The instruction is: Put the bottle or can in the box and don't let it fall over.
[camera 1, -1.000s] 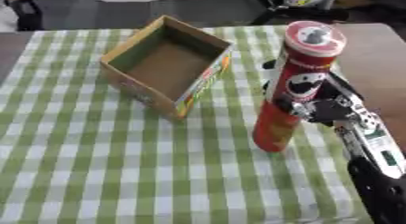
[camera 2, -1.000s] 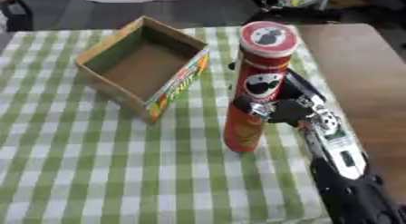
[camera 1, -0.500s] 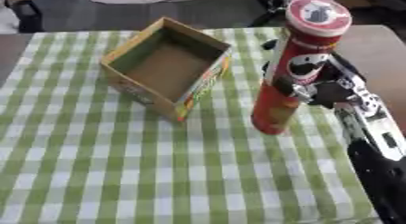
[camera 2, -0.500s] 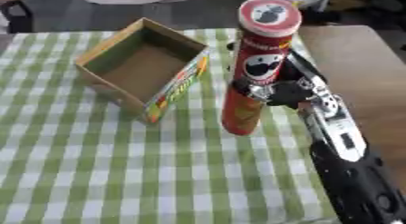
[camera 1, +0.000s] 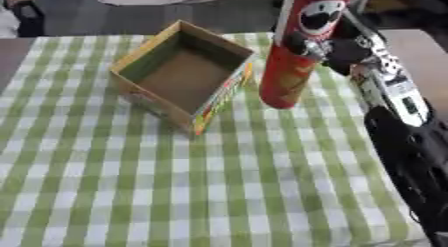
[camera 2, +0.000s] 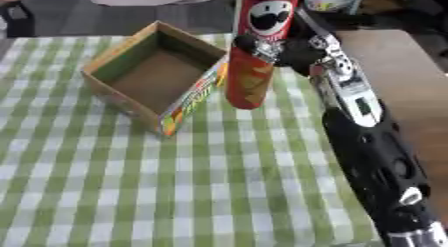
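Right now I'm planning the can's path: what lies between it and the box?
Nothing: in the left eye view only a narrow strip of bare checked tablecloth separates the red can, held in the right hand, from the open box.

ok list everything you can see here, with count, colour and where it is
can: one, red tall tube, upright just right of the box, held by the right hand
box: one, brown cardboard, open top, nothing inside, upper left of the cloth
tablecloth: one, green and white check, covering most of the table
table: one, brown, bare strip at the right
right hand: one, black and silver, fingers curled round the can
left hand: not in view
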Available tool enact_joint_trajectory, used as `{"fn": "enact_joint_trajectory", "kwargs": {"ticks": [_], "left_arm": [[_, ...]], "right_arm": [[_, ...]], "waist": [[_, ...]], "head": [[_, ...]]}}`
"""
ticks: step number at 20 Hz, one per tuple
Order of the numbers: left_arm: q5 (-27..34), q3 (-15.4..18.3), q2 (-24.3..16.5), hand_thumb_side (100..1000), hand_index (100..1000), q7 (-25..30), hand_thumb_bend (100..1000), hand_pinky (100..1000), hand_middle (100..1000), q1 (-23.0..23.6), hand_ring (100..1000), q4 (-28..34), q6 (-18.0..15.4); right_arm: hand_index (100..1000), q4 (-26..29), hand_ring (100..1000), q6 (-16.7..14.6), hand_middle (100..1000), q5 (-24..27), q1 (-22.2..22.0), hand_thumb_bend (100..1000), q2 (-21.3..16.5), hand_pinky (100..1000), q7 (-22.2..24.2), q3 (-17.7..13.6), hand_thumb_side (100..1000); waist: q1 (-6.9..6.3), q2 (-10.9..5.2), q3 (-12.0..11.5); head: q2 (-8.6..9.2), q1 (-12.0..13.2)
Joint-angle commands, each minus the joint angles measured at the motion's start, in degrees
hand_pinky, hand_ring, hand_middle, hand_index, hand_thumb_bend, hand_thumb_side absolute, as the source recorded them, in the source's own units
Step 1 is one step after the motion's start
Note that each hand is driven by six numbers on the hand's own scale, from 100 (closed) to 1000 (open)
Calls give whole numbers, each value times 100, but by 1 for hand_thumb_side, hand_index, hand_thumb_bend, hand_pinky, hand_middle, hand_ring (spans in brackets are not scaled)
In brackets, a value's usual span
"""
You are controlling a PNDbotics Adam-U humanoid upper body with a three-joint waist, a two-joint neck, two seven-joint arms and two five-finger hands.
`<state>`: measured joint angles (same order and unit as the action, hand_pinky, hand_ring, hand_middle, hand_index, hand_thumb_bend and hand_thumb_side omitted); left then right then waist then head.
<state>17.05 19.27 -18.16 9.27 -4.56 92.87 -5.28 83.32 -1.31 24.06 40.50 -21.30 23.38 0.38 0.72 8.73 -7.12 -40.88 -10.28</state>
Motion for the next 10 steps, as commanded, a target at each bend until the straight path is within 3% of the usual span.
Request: {"fn": "enact_joint_trajectory", "kwargs": {"ticks": [1,10], "left_arm": [[-4,11,-134,766,779,12,184,1000,1000,-36,1000,59,-12],[15,-37,-120,766,778,56,182,1000,1000,-94,1000,53,-15]], "right_arm": [[282,-248,400,0,732,1,441,370,3,256,-96,-75,100],[281,-1359,399,-126,715,-482,1664,365,443,257,-490,-291,100]], "waist": [[-17,-85,-15],[-50,-38,-129]], "head": [[61,-39],[106,-143]]}}
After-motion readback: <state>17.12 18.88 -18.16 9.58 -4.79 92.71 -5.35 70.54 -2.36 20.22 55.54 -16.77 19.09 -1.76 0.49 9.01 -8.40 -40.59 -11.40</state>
